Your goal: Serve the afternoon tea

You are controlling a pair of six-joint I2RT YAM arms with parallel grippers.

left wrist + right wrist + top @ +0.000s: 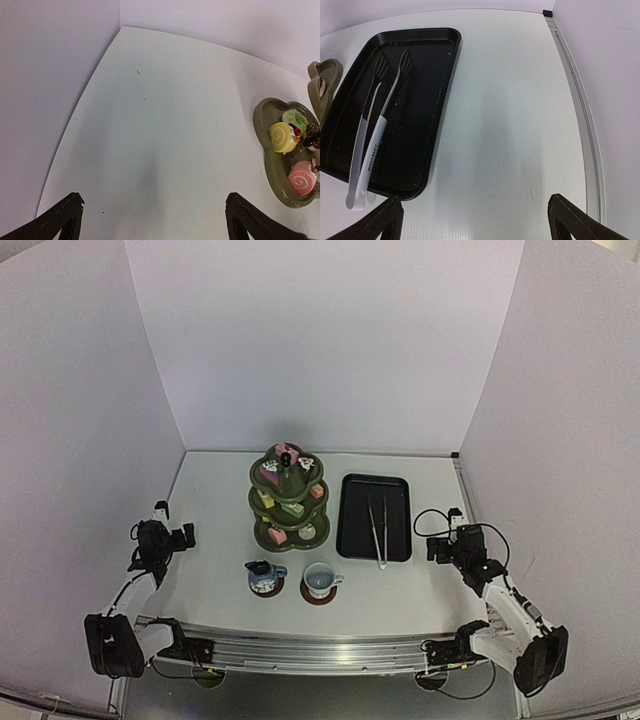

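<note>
The left hand (154, 200) stands wide open over bare worktop (215, 525), its fingers apart, holding nothing and touching nothing. The right hand (475, 200) is just as wide and just as empty, near the far right edge. Outward from the left hand comes the olive-green stand (288, 502), with a yellow roll cake (282, 137) and a pink roll cake (301, 181) lying on its lowest tier. In front of the stand, the small blue jug (264, 575) and the pale cup (320, 580) each sit on a brown coaster (318, 597), side by side near the front edge. Left of the right hand lies the black tray (420, 100) with the tongs (375, 130) resting in it. I'd guess the cup and jug are glazed, so slippery and breakable, and best pinched across the rim or the handle. The cakes look small, light and easily squashed. The stand looks top-heavy, so I'd grip its centre post.
</note>
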